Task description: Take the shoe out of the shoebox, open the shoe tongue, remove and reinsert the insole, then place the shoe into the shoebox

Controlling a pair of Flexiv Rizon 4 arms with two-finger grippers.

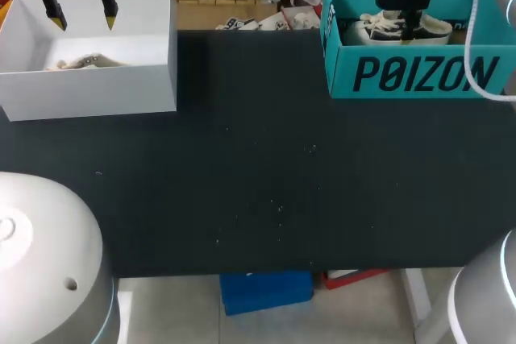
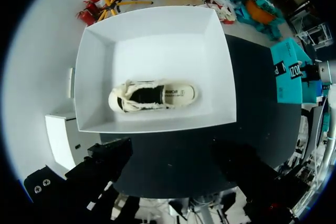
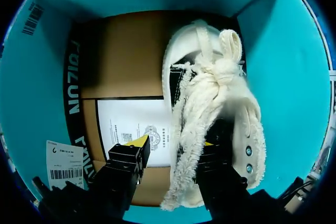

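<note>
Risks first. Well to the left of the teal shoebox (image 1: pixel 419 74), the left gripper (image 1: pixel 82 14) hangs over a white box (image 1: pixel 89 90) with its fingers spread and nothing in them. It poses little danger there, though a descent would meet the other shoe (image 2: pixel 153 96) lying in that box, which I judge is not the one wanted.

Inside the teal shoebox, the right gripper (image 3: pixel 172 142) sits low with its fingers apart, straddling the side wall of the shoe (image 3: pixel 218 85). A sliver of the box floor shows between one finger and the fabric, so nothing is clamped yet. If it closes only on the frayed fringe or the laces (image 3: pixel 223 69), the soft cloth may stretch or slip. The shoe could then tilt, drop back, or snag on the box wall on the way up. The light box might also rise with it or skid on the table (image 1: pixel 258 183).

The white box is smooth, stiff card, rectangular and open-topped. The shoe in it is a low cream sneaker with a dark lining. The table is matte black and faintly speckled. The teal shoebox is card too, teal on its walls and brown on its floor, where a white printed sheet (image 3: pixel 134 124) lies. Its shoe is cream canvas with ragged, fluffy edges, a rounded smooth toe cap, small round eyelets and thick frayed laces bunched in a knot.
</note>
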